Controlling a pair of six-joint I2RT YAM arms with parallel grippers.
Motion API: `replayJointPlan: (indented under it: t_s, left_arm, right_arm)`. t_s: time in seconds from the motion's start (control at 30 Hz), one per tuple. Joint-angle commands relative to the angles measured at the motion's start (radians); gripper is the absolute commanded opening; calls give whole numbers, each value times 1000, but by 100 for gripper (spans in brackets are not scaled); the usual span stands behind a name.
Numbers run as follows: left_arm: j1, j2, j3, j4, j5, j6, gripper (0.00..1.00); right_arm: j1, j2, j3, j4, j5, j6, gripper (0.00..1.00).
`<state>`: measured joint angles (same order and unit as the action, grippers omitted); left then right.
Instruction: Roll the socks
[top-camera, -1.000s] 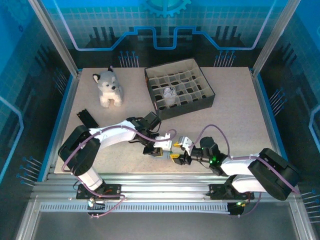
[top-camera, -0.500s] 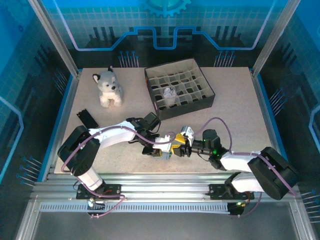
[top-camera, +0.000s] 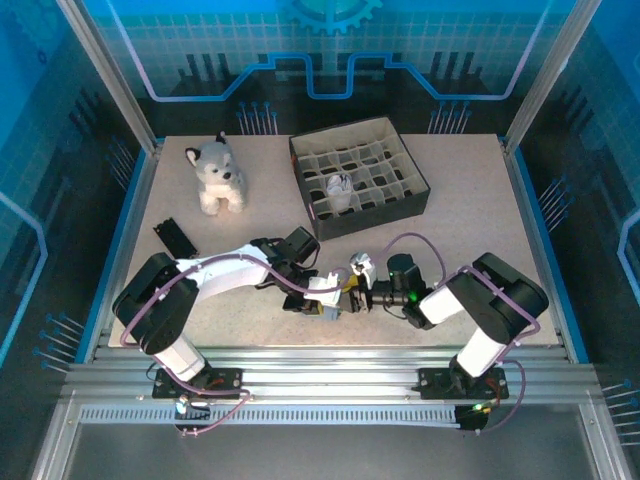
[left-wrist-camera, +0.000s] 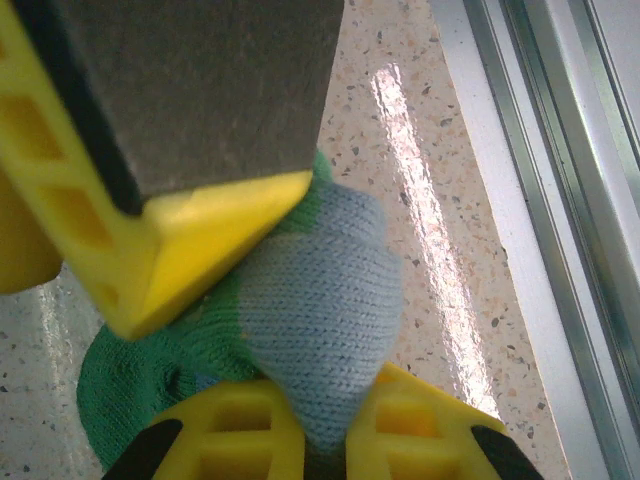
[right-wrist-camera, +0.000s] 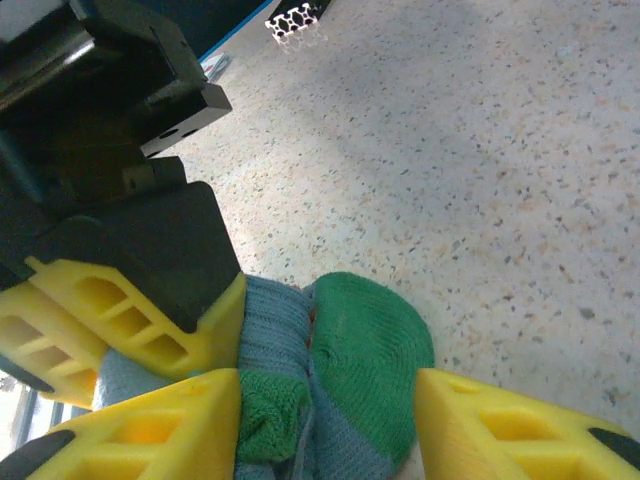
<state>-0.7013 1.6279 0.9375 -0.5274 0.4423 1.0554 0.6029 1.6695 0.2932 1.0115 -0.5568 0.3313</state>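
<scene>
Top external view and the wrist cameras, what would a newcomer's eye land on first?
Near the front edge of the table, the left gripper and right gripper meet nose to nose over a bunched grey-blue and green sock. Behind them stand a plush husky at the back left and a black divided box with a white bundle in one compartment.

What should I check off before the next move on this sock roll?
1. Left end effector shut on grey-blue sock: ok.
2. Right end effector: fingers bracket the sock; firm grip: cannot tell.
3. Sock bundled tight: cannot tell, green toe bulges out.
4. Husky toy away from both arms: ok.
5. White bundle sits in a box compartment: ok.
</scene>
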Motion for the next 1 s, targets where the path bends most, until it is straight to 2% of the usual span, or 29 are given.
replayJointPlan:
  t_s: [0.0,0.07,0.27,0.47,0.57,0.97]
  left_arm:
    - [8,-29,-20,1,12,35,0]
    - [8,-30,-22,-1,11,35,0]
    - [14,-25,-22,0,24,35,0]
    - [19,-17,-12,-12,39,43,0]
    - [21,-16,-9,-10,44,50,0]
    - [22,-17,-2,-26,68,64,0]
  right_arm:
    - [9,-2,-57,79,9,25,48]
    - [10,-39,-72,30,14,-13,48]
    - [23,-260,-63,-273,51,-209,51]
    - [128,-475,-103,-393,202,-464,58]
    - [154,-462,-100,-364,227,-512,60]
    - [185,-204,-104,3,212,-534,63]
